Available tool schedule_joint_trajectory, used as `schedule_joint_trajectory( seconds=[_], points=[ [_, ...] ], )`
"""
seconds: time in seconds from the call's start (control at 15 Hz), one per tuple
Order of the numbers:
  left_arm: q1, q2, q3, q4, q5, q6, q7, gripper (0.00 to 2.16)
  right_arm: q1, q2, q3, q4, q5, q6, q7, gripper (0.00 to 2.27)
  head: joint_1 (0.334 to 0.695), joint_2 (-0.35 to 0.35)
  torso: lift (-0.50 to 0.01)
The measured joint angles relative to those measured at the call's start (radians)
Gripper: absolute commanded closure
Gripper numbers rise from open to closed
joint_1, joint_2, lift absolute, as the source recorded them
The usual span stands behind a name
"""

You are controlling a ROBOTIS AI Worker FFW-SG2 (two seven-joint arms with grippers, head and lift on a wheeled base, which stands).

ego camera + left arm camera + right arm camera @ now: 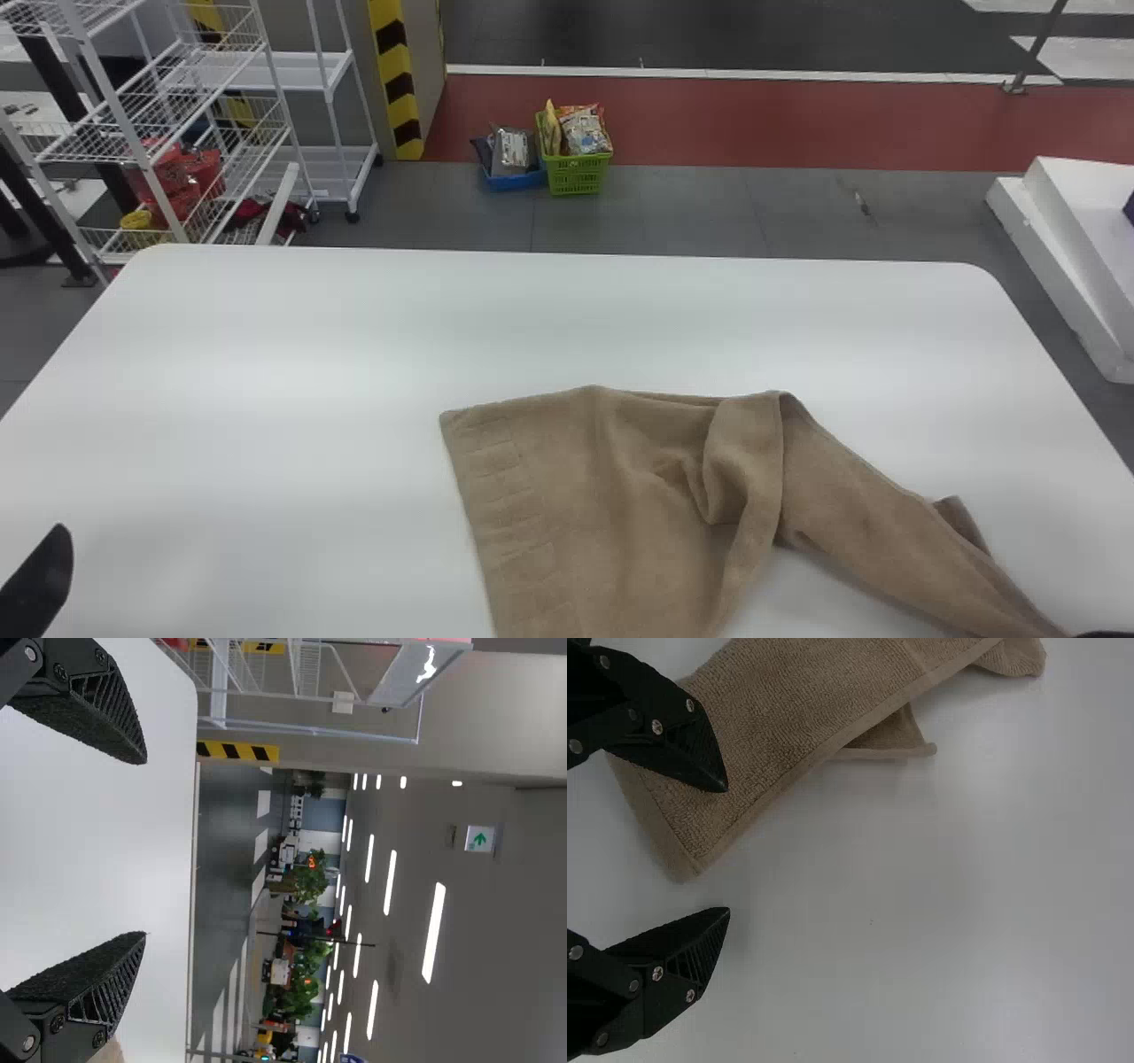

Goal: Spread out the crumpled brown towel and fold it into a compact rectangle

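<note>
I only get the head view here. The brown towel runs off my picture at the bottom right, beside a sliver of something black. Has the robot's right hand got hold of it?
Observer: No. In the right wrist view, the right end effector is open, its two fingertips well apart.
Visitor: Oh! So what does the towel look like down there, past my edge?
Observer: It ends in a hemmed corner, with one black finger over the cloth close to that corner.
Visitor: And the left one? I see just one dark tip.
Observer: The left wrist view shows the left end effector with both fingers, spread apart over the white table.
</note>
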Motion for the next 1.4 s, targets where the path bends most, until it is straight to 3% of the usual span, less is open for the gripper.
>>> schedule_joint_trajectory(
  seconds=[0.27,0.6,0.67,0.73,1.0,1.4],
  points=[
    [-0.001,0.000,0.003,0.001,0.002,-0.001,-0.001,0.12,-0.003,0.000,0.010,-0.009,-0.001,0.004,0.000,0.76,0.695,0.015,-0.127],
    [0.000,0.000,0.005,0.002,0.007,-0.002,-0.003,0.12,-0.002,0.003,0.020,-0.025,0.002,0.004,0.000,0.77,0.695,0.029,-0.127],
    [0.000,0.000,0.007,0.002,0.008,-0.002,-0.004,0.12,-0.002,0.003,0.024,-0.026,0.004,0.002,0.000,0.81,0.695,0.031,-0.127],
    [0.000,0.000,0.009,0.002,0.010,-0.001,-0.004,0.12,-0.002,0.003,0.029,-0.026,0.007,0.000,0.000,1.06,0.695,0.034,-0.127],
    [0.001,0.000,0.011,0.002,0.011,0.000,-0.007,0.12,-0.002,0.004,0.051,-0.026,0.022,-0.013,0.000,1.07,0.695,0.045,-0.127],
    [0.001,0.000,0.012,0.002,0.014,0.000,-0.008,0.12,-0.007,0.014,0.010,-0.036,-0.047,-0.016,0.000,1.33,0.695,0.057,-0.127]
  ],
)
